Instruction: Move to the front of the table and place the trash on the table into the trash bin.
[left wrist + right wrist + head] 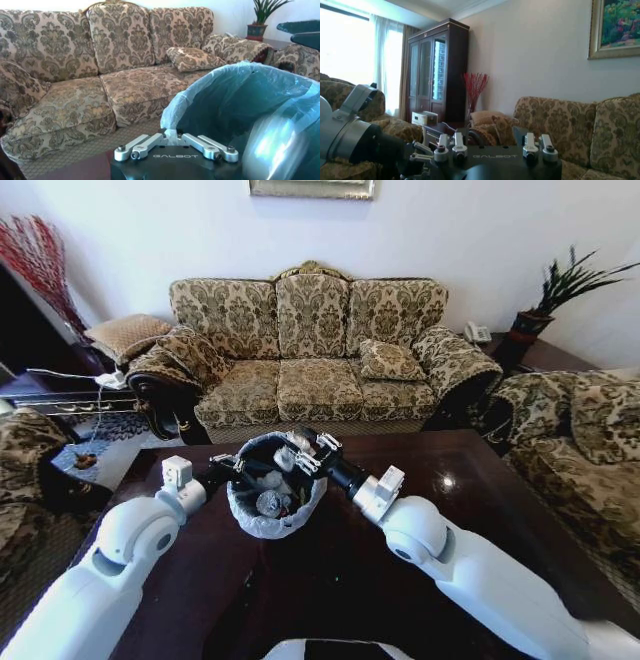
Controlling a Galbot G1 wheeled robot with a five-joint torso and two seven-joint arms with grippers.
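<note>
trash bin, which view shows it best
The head view: the whole trash bin stands on the table, trash inside, left gripper at its rim and right gripper above. The left wrist view shows its bag close up; the right wrist view faces the wall.

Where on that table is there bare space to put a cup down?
The table looks bare between the right arm and the armchair, and along the far edge facing the sofa. It is crowded around the bin, where the left gripper and right gripper meet at its rim.
</note>
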